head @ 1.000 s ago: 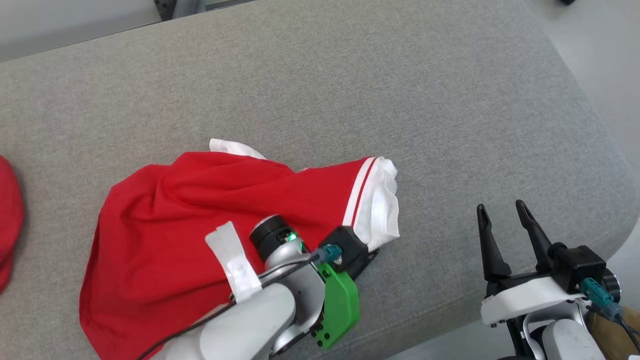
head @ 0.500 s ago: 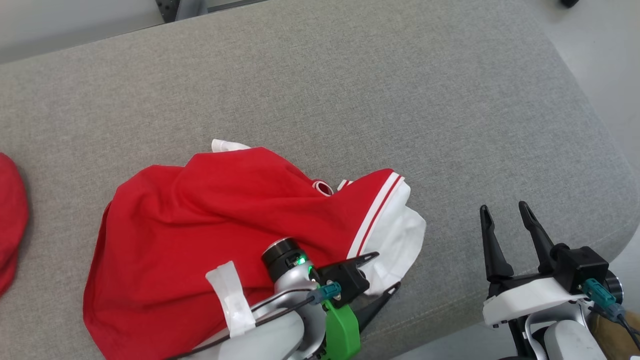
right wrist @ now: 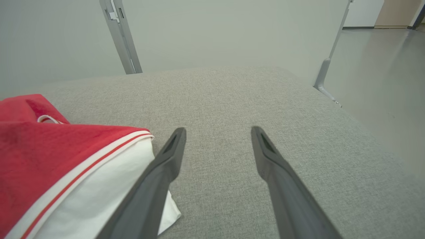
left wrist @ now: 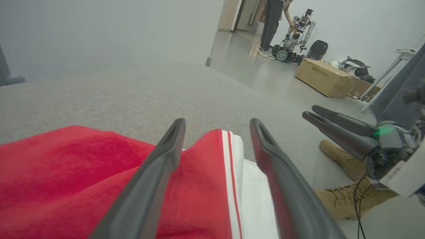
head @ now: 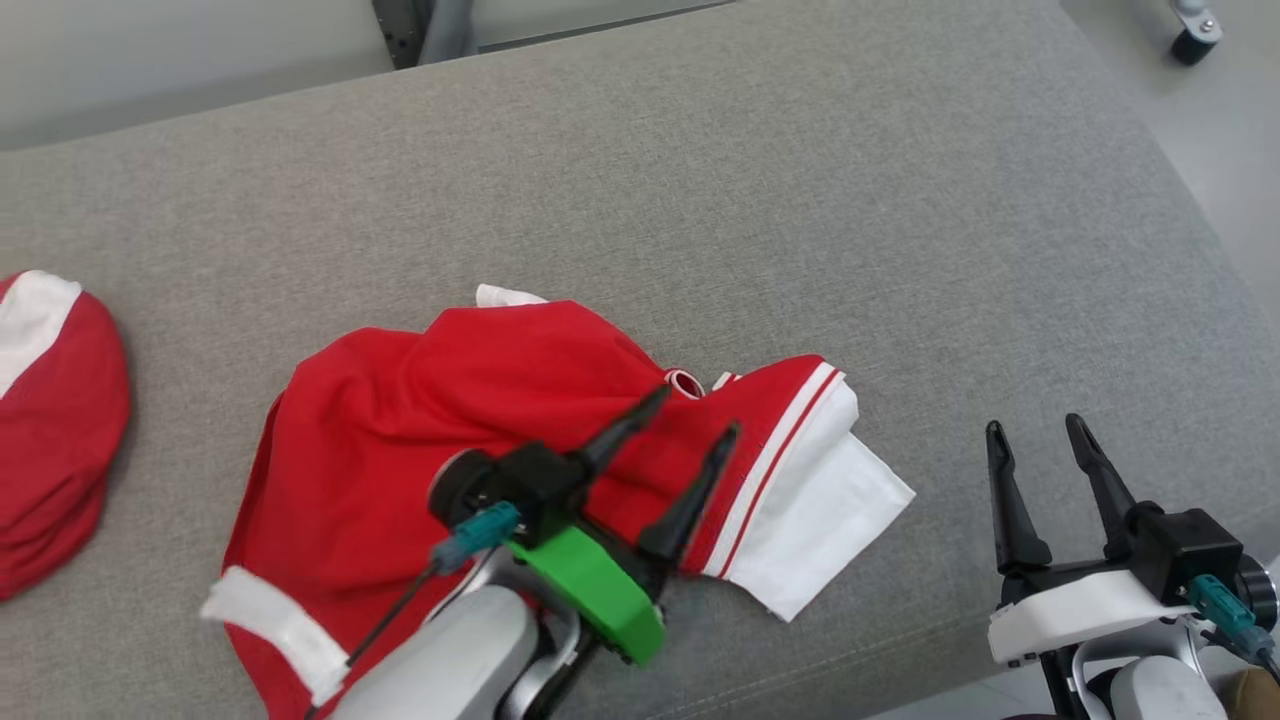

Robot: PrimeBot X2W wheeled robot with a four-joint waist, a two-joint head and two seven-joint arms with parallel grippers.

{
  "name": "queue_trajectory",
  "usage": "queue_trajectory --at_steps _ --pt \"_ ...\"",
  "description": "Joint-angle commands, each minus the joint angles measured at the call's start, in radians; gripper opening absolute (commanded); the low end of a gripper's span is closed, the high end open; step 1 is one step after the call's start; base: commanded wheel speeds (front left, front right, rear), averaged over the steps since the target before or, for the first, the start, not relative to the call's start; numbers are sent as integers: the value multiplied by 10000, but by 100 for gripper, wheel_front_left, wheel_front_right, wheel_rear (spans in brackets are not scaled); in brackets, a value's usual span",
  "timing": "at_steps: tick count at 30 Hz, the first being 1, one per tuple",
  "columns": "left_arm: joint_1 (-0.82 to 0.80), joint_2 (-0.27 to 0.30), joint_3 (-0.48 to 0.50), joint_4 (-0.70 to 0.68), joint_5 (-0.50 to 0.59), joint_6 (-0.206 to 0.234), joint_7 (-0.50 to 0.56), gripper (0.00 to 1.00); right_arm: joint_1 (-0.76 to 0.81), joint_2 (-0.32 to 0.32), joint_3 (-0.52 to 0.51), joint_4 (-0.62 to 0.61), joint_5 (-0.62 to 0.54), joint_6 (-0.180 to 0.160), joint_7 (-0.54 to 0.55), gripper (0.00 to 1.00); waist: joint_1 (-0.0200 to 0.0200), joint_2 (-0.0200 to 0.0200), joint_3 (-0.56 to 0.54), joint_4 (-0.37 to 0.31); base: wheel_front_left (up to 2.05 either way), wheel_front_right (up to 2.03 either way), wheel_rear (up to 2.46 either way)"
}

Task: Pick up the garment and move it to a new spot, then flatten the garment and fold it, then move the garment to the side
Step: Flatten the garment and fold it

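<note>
A red jersey-knit garment (head: 420,440) is lying in a rumpled heap near the front edge of a grey woven upholstered cushion (head: 800,200), left of centre in the head view. Its soft, matte cloth is bunching into broad folds. At its right end a white panel (head: 830,510), probably a sleeve, is fanning out flat, bordered by a narrow red-and-white striped band (head: 775,470). A white cuff (head: 270,625) is showing at the top edge of the heap.

The left gripper (head: 697,412) is hovering just above the striped end of the garment. Its two long, dark, tapering fingers are spread wide apart and are gripping nothing. The right gripper (head: 1034,424) is waiting well to the right, over bare cushion near the front edge. Its fingers are spread just as wide and are also gripping nothing.

The garment seems to be resting in its new spot, so the flattening step appears to be at hand. That will probably call for each gripper to pinch an opposite edge and draw the limp cloth taut, since the thin knit is likely to slide and crease again.

A second red-and-white garment (head: 50,420) is lying apart at the far left of the cushion.
</note>
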Motion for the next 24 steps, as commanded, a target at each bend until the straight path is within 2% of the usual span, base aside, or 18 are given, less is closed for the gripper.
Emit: queue_trajectory --at_steps 1,6,7,11,16,24 --pt "573 306 804 -566 323 430 -32 100 119 -26 -89 -157 -160 -3 -33 100 0 0 -312 405 0 0 0" --pt "1993 841 3083 -1990 1203 1314 -25 100 288 -29 -383 -575 -411 -3 -33 100 0 0 -709 924 0 0 0" --pt "1993 841 3083 -1990 1203 1314 -25 100 288 -29 -383 -575 -411 -3 -33 100 0 0 -709 924 0 0 0" --pt "3283 1127 4860 -2606 1891 1654 -25 100 374 -24 -518 -915 -608 -3 -33 100 0 0 -938 1286 0 0 0" --pt "4644 1037 6588 -2874 2490 1412 -26 100 563 -27 -770 -1150 -736 -3 -33 100 0 0 -1220 1680 0 0 0" --pt "6252 208 8776 -2580 3291 595 -26 100 910 -27 -1180 -881 -909 -3 -33 100 0 0 -1454 2022 0 0 0"
